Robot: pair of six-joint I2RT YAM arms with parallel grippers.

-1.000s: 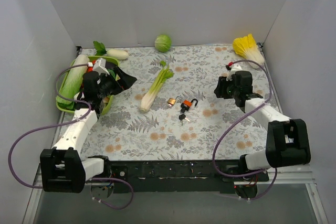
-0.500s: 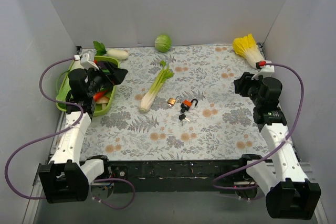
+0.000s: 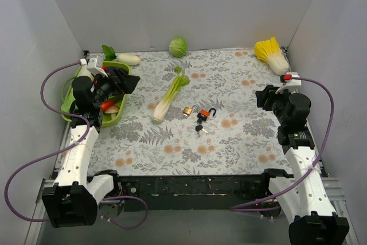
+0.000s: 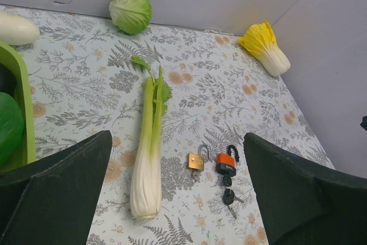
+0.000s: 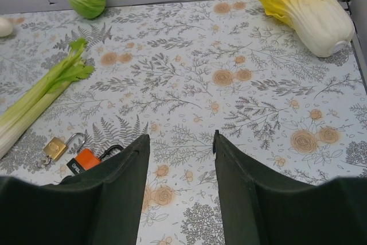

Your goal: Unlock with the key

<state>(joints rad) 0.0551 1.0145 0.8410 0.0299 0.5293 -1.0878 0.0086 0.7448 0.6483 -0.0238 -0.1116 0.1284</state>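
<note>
The orange-and-black padlock (image 3: 203, 113) lies mid-table with its shackle swung open. The small brass padlock (image 3: 187, 110) lies just left of it. The black-headed keys (image 3: 199, 128) lie touching the orange padlock's near end. The left wrist view shows the brass padlock (image 4: 196, 161), the orange padlock (image 4: 226, 164) and the keys (image 4: 228, 192). My left gripper (image 3: 125, 80) is open and empty, raised over the green basket, far left of the locks. My right gripper (image 3: 265, 96) is open and empty, well right of the locks. The right wrist view shows the orange padlock (image 5: 86, 159) partly behind my left finger (image 5: 109, 193).
A celery stalk (image 3: 170, 96) lies left of the locks. A green basket (image 3: 67, 106) with vegetables stands at the left edge, with a white radish (image 3: 127, 59) behind it. A green cabbage (image 3: 178, 46) sits at the back wall and a yellow napa cabbage (image 3: 272, 54) at the back right.
Both arms have drawn back from the table's middle: the left gripper up and left over the basket, the right gripper to the right. The padlocks and keys have not moved.
</note>
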